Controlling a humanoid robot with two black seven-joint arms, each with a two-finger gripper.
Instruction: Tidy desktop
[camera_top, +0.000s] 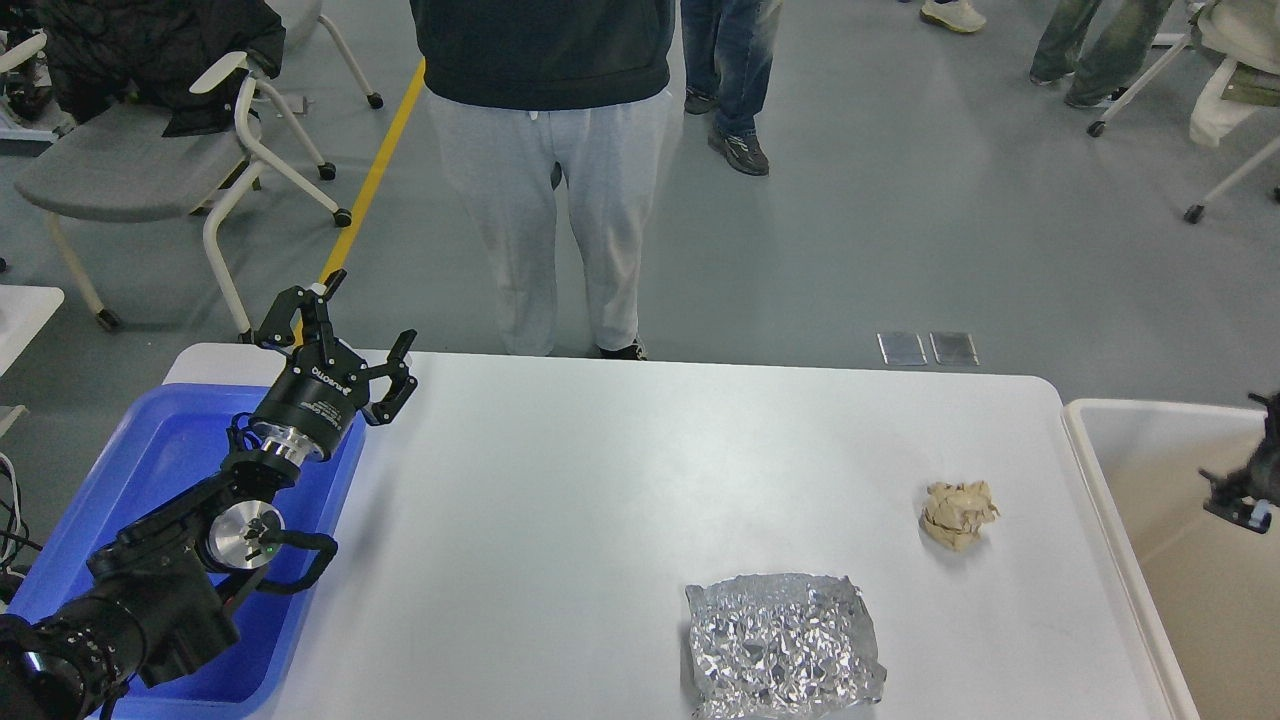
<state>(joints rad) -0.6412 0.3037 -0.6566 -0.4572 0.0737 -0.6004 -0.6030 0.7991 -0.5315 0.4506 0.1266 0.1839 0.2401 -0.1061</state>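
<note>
The white desktop (600, 480) fills the middle of the head view. On it lie a crumpled beige paper ball (958, 513) at the right and a crumpled sheet of silver foil (782, 645) near the front edge. My left gripper (365, 325) is open and empty above the far left corner of the desktop, over the edge of the blue tray (150, 470). My right gripper (1250, 480) shows only as a small dark part at the right edge, above the beige tub (1190, 520); its fingers cannot be told apart.
A person in grey trousers (550, 200) stands right behind the desktop's far edge. Chairs (130, 160) stand at the back left and back right. More people stand further back on the grey floor.
</note>
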